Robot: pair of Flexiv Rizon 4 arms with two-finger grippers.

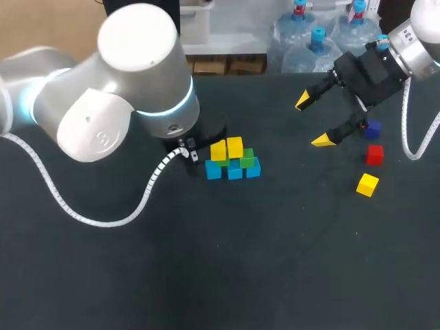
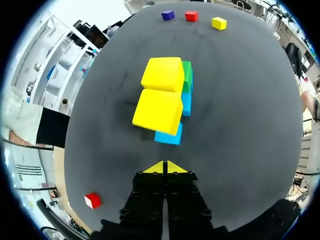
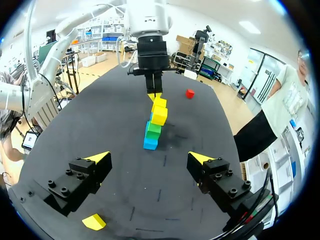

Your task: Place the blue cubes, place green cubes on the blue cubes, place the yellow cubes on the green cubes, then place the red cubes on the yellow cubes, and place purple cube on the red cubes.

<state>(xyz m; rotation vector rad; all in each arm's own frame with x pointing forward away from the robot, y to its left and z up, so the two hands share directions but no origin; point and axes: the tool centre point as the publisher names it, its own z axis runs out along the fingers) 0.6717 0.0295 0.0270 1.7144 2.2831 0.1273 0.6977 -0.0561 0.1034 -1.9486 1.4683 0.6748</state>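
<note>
The left jaws are closed, empty, just beside the blue-green-yellow cube stack (image 1: 232,159) on the worktop (image 1: 275,261). The right jaws stand wide, empty, near the loose purple cube (image 1: 373,128), red cube (image 1: 374,155) and yellow cube (image 1: 367,184).

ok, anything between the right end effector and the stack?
No. In the right wrist view, only bare table lies between the right end effector and the stack.

Dark surface (image 1: 289,261) carries three blue cubes (image 1: 235,172) at centre; purple cube (image 1: 372,128), red cube (image 1: 374,155) and yellow cube (image 1: 367,184) lie right.
</note>
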